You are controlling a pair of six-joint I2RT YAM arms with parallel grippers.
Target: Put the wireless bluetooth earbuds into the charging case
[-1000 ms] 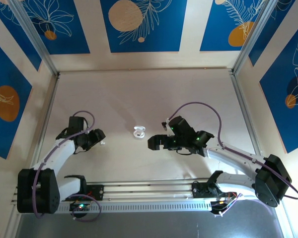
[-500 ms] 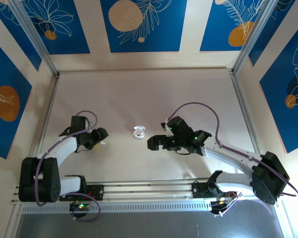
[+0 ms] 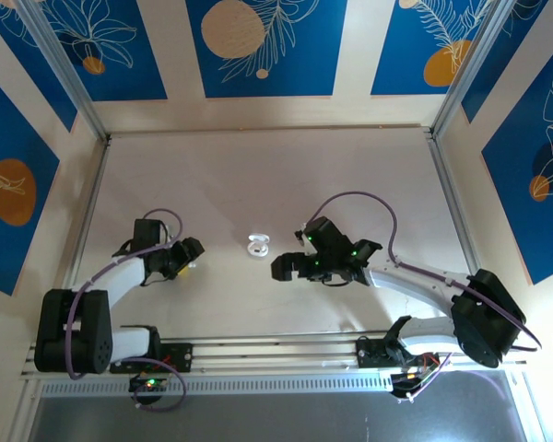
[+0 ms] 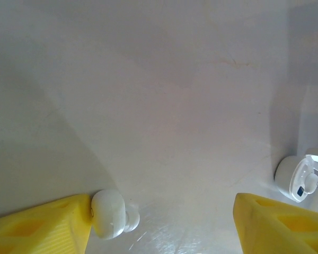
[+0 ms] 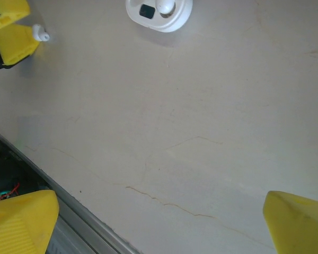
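the left hand is spread, its two yellow fingers well apart. a white earbud sits against the inner tip of one finger, touching that finger alone, with the opposite finger far from it across bare bench. it looks to lie on the bench surface, though i cannot tell for sure.

the charging case stands open off to the side of that hand, apart from it. from the right wrist the case shows a second earbud seated in one socket and a small dark square beside it. the same view catches the loose earbud at the tip of the left hand's finger, well apart from the case.

the right hand is spread wide with nothing between its fingers. seen from above it hovers just beside the case, with the left hand on the case's other side.
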